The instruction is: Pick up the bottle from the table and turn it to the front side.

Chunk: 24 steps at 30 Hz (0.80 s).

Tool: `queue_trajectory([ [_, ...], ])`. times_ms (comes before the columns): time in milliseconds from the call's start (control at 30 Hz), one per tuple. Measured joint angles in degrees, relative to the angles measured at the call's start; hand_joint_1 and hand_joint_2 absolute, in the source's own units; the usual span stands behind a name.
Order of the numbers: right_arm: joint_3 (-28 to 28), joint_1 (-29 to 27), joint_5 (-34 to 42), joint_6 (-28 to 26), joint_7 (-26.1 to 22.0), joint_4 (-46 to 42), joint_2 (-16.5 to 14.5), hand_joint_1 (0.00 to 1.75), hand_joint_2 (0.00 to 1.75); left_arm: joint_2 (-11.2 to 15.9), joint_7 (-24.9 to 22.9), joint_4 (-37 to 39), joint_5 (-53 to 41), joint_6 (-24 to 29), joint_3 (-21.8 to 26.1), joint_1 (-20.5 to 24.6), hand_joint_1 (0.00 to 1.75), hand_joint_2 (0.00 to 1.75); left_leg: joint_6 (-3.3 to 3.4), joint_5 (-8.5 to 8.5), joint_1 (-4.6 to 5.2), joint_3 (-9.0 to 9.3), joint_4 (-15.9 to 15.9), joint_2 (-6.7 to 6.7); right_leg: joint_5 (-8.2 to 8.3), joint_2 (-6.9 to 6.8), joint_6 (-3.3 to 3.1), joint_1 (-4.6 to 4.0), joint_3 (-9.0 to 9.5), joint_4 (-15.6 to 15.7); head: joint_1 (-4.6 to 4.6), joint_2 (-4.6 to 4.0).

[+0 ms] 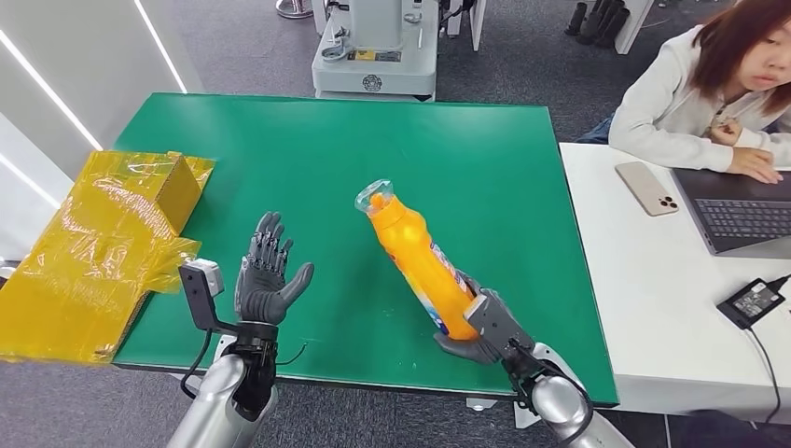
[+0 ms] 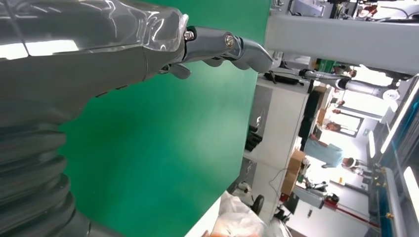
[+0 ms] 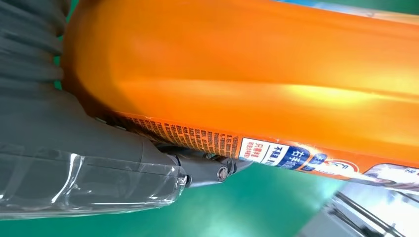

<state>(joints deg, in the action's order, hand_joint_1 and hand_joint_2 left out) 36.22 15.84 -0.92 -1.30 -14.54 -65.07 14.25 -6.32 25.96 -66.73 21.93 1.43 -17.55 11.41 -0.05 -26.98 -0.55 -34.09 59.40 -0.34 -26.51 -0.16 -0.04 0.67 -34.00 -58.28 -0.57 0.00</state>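
Observation:
An orange bottle (image 1: 418,262) with a clear cap tilts up off the green table (image 1: 373,159), its cap end pointing away and to the left. My right hand (image 1: 485,329) grips its base near the table's front edge. Up close, the bottle (image 3: 247,74) shows its plain orange side and the edge of a printed label, with my right hand (image 3: 99,163) wrapped under it. My left hand (image 1: 268,280) hovers open, palm down and fingers spread, over the front left of the table, apart from the bottle. The left hand (image 2: 123,49) holds nothing.
Yellow plastic-wrapped boxes (image 1: 107,243) lie at the table's left edge. A white desk (image 1: 644,299) adjoins on the right with a phone (image 1: 646,188), a laptop (image 1: 742,213) and a charger (image 1: 754,300); a person (image 1: 709,84) sits there. A machine base (image 1: 376,56) stands behind the table.

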Motion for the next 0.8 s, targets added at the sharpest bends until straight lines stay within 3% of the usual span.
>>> queue_trajectory([
  [267,-4.8,-3.1,-1.8,0.2,-4.6,-2.1,-4.6,1.75,1.75,-2.9,-8.1,5.0,10.0,-15.3,-1.9,4.4,0.0,1.75,0.0,0.02,0.03,0.0,0.0,0.04,0.06,0.02,0.02,0.03,0.0,0.0,0.02,0.0],
  [633,-5.3,0.3,-5.7,-0.8,-5.0,8.0,-10.3,1.75,1.75,-7.6,-14.9,10.8,15.5,-21.3,-10.5,13.2,0.0,1.75,0.0,0.02,0.02,-0.02,0.1,0.07,0.08,0.08,0.0,0.03,-0.07,0.0,0.0,0.0],
  [800,-6.7,1.7,-6.9,-1.5,-4.8,13.3,-12.3,1.75,1.75,-9.6,-13.1,16.2,11.7,-20.1,-14.6,17.5,0.0,1.75,0.0,0.02,0.03,-0.01,0.1,0.1,0.08,0.11,0.0,0.04,-0.09,0.0,0.0,0.0],
])
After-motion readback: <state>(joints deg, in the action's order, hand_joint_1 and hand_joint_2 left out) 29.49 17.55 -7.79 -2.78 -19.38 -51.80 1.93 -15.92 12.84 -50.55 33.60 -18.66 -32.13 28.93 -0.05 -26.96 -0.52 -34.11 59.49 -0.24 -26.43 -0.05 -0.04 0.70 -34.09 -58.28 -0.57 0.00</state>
